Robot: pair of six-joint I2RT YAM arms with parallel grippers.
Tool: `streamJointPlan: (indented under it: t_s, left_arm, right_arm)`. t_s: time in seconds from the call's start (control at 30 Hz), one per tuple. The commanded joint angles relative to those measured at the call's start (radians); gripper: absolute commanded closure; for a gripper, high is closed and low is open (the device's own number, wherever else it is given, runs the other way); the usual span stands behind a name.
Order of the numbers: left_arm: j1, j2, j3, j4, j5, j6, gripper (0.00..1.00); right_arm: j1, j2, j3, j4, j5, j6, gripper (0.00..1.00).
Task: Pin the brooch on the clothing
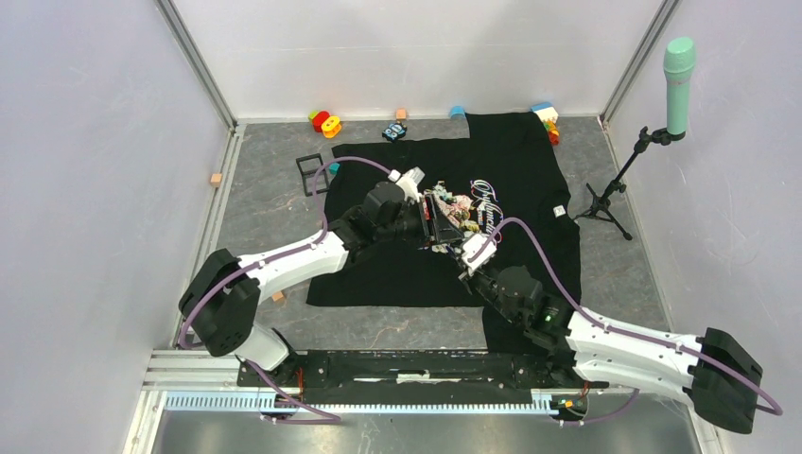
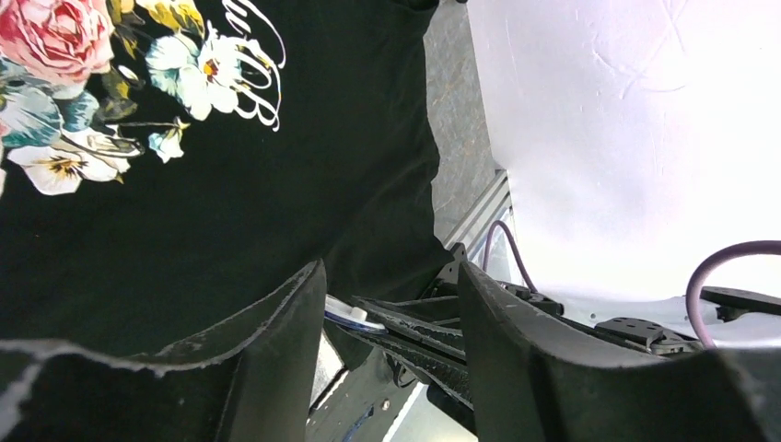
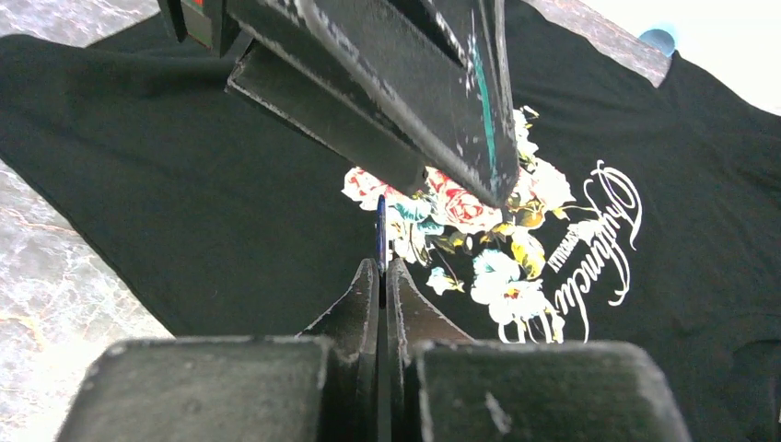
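Risk no. 1 is the hand-off. Right gripper is clenched on the brooch, pinching only its lower rim. The disc sits edge-on and pokes out past the fingertips, over the rose print of the black T-shirt. Left gripper is spread wide w/ nothing in it; the brooch and the right fingertips sit inside its gap, nearer one finger than the other. If it shuts from here it prob. bites the right fingers too, or knocks the disc sideways. W/ so thin a rim grip the disc could pivot or drop onto the fabric. Arms are v. close, so any sloppy move risks a bump. Can't tell if the pin is open or which way it faces. Shirt lies flat below the jaws w/ no fold raised, so a pin may skate over it.
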Motion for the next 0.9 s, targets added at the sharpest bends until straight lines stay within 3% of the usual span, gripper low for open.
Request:
streamJointPlan:
  t_s: [0.0,0.13,0.27,0.47,0.87]
  left_arm:
    - [-0.018,0.009,-0.009,0.054,-0.001,-0.043,0.42]
    - [-0.024,-0.015,-0.026,0.024,-0.04,-0.029,0.42]
    - [-0.032,-0.054,-0.057,0.004,-0.106,-0.032,0.32]
    - [-0.052,-0.023,-0.051,0.036,-0.087,-0.067,0.32]
    - [-0.064,0.032,-0.066,0.115,-0.04,-0.124,0.53]
  right_arm:
    - [0.035,0.024,0.056,0.04,0.124,-0.035,1.0]
    - [0.049,0.031,0.053,0.041,0.157,-0.03,1.0]
    - [0.062,0.038,0.054,0.039,0.188,-0.032,1.0]
    - [0.069,0.052,0.054,0.05,0.211,-0.027,1.0]
    - [0.099,0.077,0.06,0.058,0.242,-0.031,1.0]
